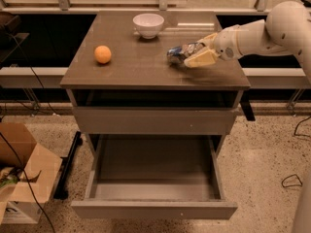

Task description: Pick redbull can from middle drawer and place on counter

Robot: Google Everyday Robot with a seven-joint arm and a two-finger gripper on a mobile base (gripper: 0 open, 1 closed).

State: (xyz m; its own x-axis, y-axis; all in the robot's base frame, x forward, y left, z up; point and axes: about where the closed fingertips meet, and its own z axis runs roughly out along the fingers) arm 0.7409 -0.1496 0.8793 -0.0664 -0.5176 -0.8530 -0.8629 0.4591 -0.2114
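The redbull can (176,53) is tilted on its side, low over the right part of the counter (141,67); I cannot tell whether it touches the top. My gripper (193,52) reaches in from the right on the white arm and is opening around the can, with one cream finger (200,59) below it and one behind it. The middle drawer (154,209) is pulled wide open under the cabinet front, and its flat dark floor is bare.
A white bowl (148,24) stands at the back middle of the counter. An orange (102,54) sits at the left. A closed grey drawer front (154,121) lies above the open drawer. A cardboard box (22,171) stands on the floor at the left.
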